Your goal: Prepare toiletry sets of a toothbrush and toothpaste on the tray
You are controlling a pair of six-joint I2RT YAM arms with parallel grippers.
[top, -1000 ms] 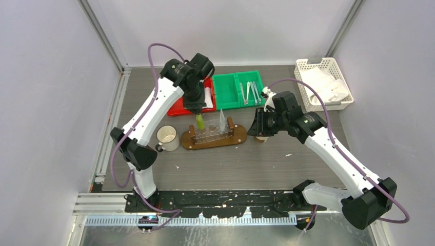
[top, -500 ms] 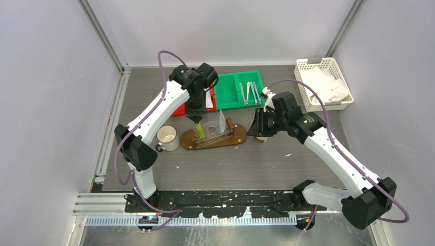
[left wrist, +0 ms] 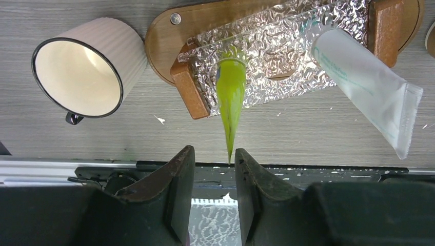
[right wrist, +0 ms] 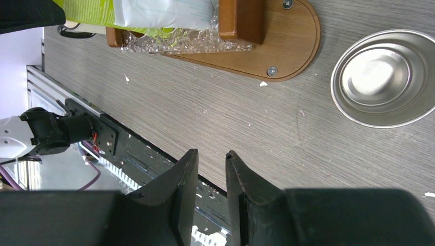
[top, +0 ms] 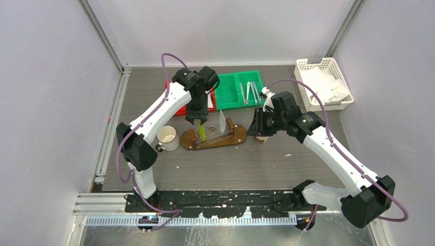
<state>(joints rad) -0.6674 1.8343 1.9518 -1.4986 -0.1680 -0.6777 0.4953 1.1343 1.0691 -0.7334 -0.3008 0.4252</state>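
Note:
A yellow-green tube point(left wrist: 231, 95) stands upright in the foil-lined rack point(left wrist: 279, 48) on the wooden tray point(top: 236, 134). Its crimped tip sits just at the tips of my left gripper point(left wrist: 214, 159), which is open and does not grip it. In the top view the left gripper point(top: 198, 121) hovers right above that tube point(top: 202, 131). A whitish tube point(left wrist: 367, 84) leans in the rack's right end. Pale toothbrushes point(top: 250, 92) lie in the green bin point(top: 225, 92). My right gripper point(right wrist: 211, 156) is slightly open and empty, right of the tray.
A cream mug point(top: 166, 137) stands left of the tray. A metal cup point(right wrist: 387, 77) sits right of the tray, under the right arm. A red bin point(top: 177, 108) lies behind the left arm. A white basket point(top: 323, 79) with wrapped items is at the back right.
My left gripper carried the yellow-green tube down into the rack and opened, letting it go. The right arm has hardly moved.

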